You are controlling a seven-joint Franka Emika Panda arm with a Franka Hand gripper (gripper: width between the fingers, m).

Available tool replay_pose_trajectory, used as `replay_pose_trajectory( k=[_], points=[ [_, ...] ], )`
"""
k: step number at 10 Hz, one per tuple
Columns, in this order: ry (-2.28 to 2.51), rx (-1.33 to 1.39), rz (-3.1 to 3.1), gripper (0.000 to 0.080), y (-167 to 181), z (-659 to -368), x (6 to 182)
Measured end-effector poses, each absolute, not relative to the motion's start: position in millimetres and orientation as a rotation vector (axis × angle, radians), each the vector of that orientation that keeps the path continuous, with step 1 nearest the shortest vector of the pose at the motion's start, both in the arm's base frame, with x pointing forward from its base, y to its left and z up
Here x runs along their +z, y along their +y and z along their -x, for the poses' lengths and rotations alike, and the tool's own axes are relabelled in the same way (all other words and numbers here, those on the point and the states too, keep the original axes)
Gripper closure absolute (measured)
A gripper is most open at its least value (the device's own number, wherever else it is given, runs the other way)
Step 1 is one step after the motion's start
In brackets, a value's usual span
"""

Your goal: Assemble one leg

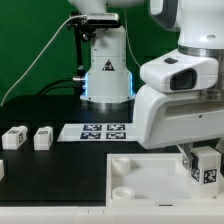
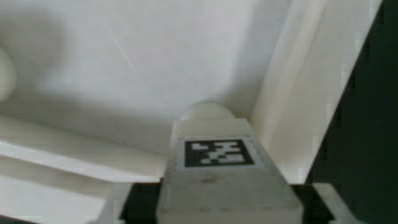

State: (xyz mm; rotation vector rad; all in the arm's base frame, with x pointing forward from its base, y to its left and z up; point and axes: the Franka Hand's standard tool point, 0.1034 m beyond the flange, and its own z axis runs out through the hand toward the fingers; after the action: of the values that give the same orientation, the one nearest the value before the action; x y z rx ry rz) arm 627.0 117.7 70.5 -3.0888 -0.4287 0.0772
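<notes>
Clamping the leg (image 1: 206, 165) upright, fingers (image 1: 189, 158) hover just above the panel's (image 1: 135, 172) rim.

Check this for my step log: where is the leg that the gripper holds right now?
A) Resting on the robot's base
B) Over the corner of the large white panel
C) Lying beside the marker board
B: in the exterior view the gripper grips the tagged leg above the white panel, far from the marker board.

Heads up, you can't see the tool (image 1: 206, 160) fingertips properly: the held leg hides them in the exterior view. The leg (image 2: 221, 160) is cut off at the wrist view's edge, and most of what's around it is blurry white.
</notes>
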Motion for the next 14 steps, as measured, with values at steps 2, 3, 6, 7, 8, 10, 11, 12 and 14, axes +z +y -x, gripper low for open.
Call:
replay_pose_trajectory(
  k=[2, 3, 6, 7, 8, 10, 11, 12, 14],
  points=[
    [-0.019, 0.062, 3.120, 0.0509, 119.5, -627.9, 70.6],
    [0.234, 0.061, 3.115, 0.0509, 120.6, -628.2, 70.6],
    [0.865, 0.065, 3.002, 0.0509, 121.8, -628.9, 71.1],
    [0.997, 0.064, 2.960, 0.0509, 122.2, -629.2, 71.1],
    [1.210, 0.061, 2.882, 0.0509, 122.9, -629.5, 71.0],
    [1.362, 0.059, 2.812, 0.0508, 122.9, -630.0, 71.1],
    [1.405, 0.059, 2.790, 0.0508, 123.0, -630.1, 71.1],
    [1.362, 0.059, 2.811, 0.0508, 122.7, -630.2, 71.0],
    [1.319, 0.059, 2.831, 0.0274, 123.2, -630.0, 70.9]
  ],
)
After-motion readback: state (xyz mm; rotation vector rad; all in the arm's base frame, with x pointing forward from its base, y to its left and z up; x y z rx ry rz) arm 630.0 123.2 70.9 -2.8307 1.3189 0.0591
